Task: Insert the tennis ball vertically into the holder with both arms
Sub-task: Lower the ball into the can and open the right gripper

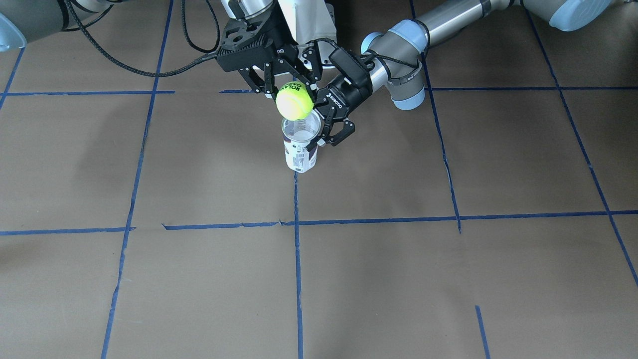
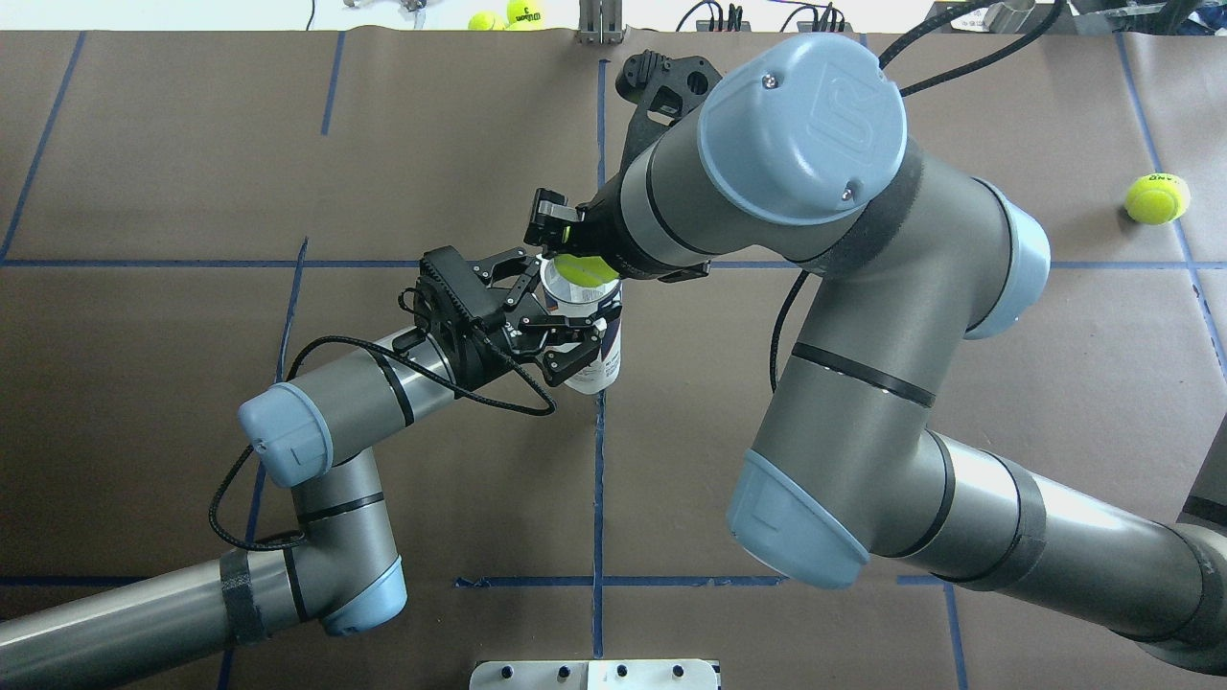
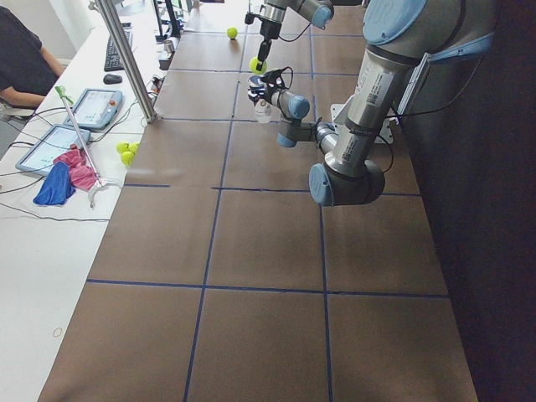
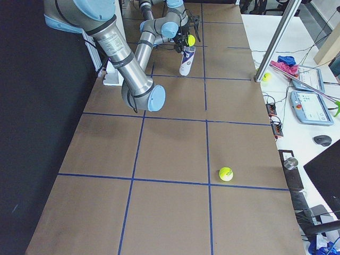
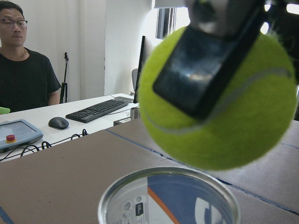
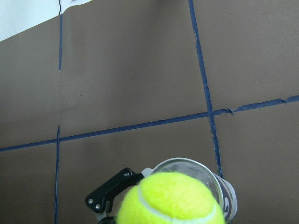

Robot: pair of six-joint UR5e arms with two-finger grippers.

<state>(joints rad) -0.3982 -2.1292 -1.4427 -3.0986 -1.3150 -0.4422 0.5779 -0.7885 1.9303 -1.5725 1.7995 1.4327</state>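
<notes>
Ball: tennis ball (image 1: 294, 100), yellow-green with black lettering, held in the air right over the can's open mouth. Not inside; the left wrist view shows its underside just above the rim.
Can: clear can (image 1: 300, 154) with a white and navy label, held upright in the air over about mid-surface. Lid off, mouth up, looks empty.
Right gripper: right gripper (image 1: 293, 93) comes down from above, fingers (image 1: 270, 86) clamped on opposite sides of the ball. One black pad lies flat across the ball's face in the left wrist view.
Left gripper: left gripper (image 2: 564, 321) reaches in sideways with its fingers (image 2: 567, 359) wrapped round the can's upper part just below the rim, gripping it.
Arms: right arm (image 2: 863, 316) arches high over the middle of the surface. Left arm (image 2: 316, 450) lies low, coming in from the robot-side edge.
Surface: brown table (image 1: 398, 279) with a grid of blue tape.
Spare ball: a second ball (image 2: 1157, 198) lies loose near the right end of the surface, toward the operators' edge, well apart from the can.
Off-surface: more balls (image 2: 508, 13) past the operators' edge. A person (image 5: 23, 70) in a dark shirt sits at a white desk with a keyboard (image 5: 96, 110) and a mouse (image 5: 59, 122).
</notes>
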